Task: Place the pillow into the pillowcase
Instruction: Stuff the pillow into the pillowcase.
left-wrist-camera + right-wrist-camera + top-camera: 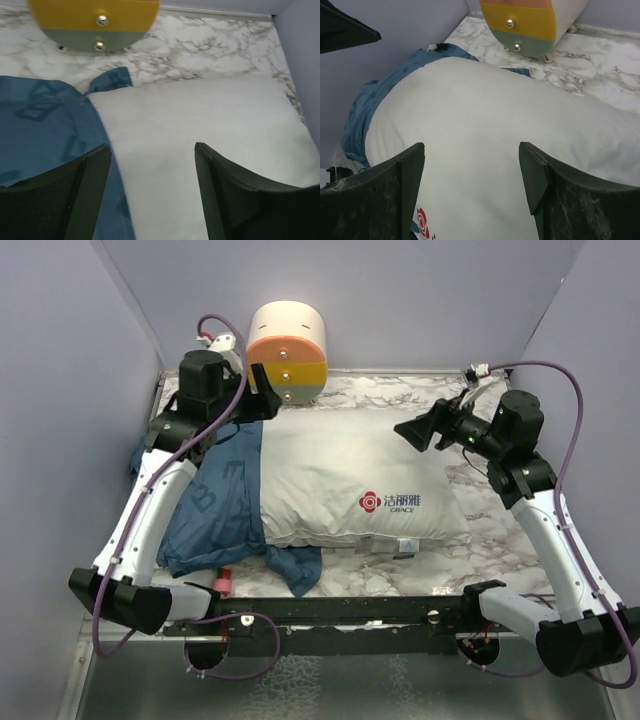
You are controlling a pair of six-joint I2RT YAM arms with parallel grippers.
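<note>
L gripper [152, 150] is nearest in its wrist cam: jaws spread wide, nothing held. It hangs over the line where the pillowcase [45, 120] edge meets the pillow [200, 115]. R gripper [472, 147] is also wide apart and empty, above the pillow's right half and pointing left. Pillow lies flat mid-table [520, 550], logo end toward the R arm. Pillowcase sits at its left end, w/ blue cloth overlapping the pillow's left edge. Blue flaps also poke out from under the pillow at its near and far sides. Most of the pillow is outside the case; can't tell how far the left end is in. Cream/orange cylinder [288, 350] stands at the back wall, just beyond the pillow's far-left corner.
</note>
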